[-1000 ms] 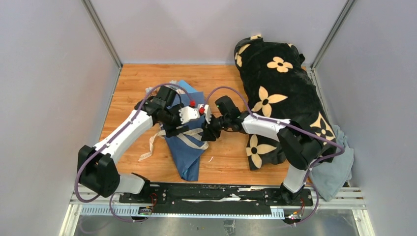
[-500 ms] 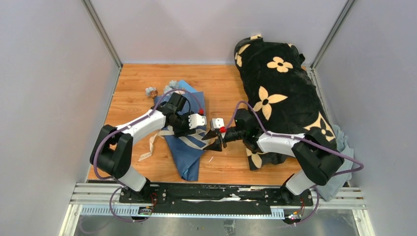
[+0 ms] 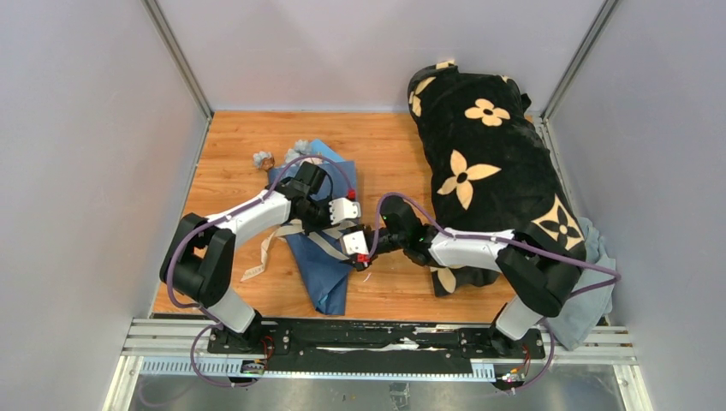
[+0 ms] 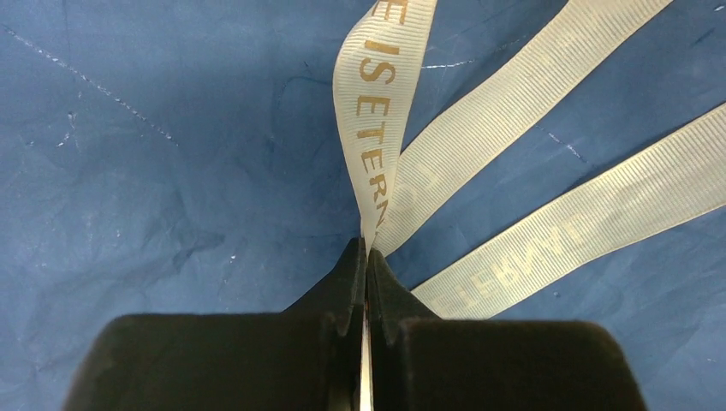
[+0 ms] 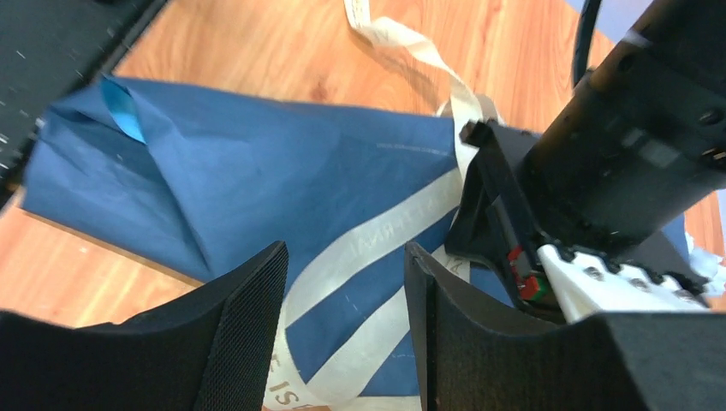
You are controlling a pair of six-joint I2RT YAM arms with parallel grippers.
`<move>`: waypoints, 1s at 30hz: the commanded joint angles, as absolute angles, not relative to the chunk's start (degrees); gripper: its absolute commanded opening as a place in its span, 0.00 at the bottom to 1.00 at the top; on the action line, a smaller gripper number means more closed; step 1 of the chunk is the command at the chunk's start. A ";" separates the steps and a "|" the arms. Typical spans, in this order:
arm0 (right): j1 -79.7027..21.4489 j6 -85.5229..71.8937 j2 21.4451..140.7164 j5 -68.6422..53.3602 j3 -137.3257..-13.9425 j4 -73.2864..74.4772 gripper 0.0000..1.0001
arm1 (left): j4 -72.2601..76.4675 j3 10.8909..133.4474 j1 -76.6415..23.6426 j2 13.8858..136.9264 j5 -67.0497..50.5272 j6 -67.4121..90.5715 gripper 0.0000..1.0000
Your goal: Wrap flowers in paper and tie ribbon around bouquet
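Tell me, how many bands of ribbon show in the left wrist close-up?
3: one ribbon band rising from the left gripper, one slanting up-right beside it, one lower right. More may be hidden.

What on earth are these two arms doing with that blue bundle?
They are tying a ribbon around a paper-wrapped bouquet lying on the wooden table. The left arm's fingers are pinched shut on a raised stretch of the cream ribbon. The right arm's fingers stand open just above the ribbon bands crossing the navy paper, gripping nothing.
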State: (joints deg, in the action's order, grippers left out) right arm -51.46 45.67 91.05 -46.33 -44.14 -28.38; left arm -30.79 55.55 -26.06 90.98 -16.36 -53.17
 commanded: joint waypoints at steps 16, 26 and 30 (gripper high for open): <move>-55.20 54.55 101.20 -28.31 -52.78 -7.85 0.35 | -29.43 55.63 -25.52 87.35 -15.89 -50.84 0.00; -54.03 45.54 103.35 -22.73 -53.90 -4.66 0.37 | -29.03 55.62 -24.50 86.39 -17.22 -50.24 0.00; -53.70 44.34 103.60 -20.64 -54.39 -4.37 0.16 | -28.70 55.92 -24.16 86.46 -17.43 -49.54 0.00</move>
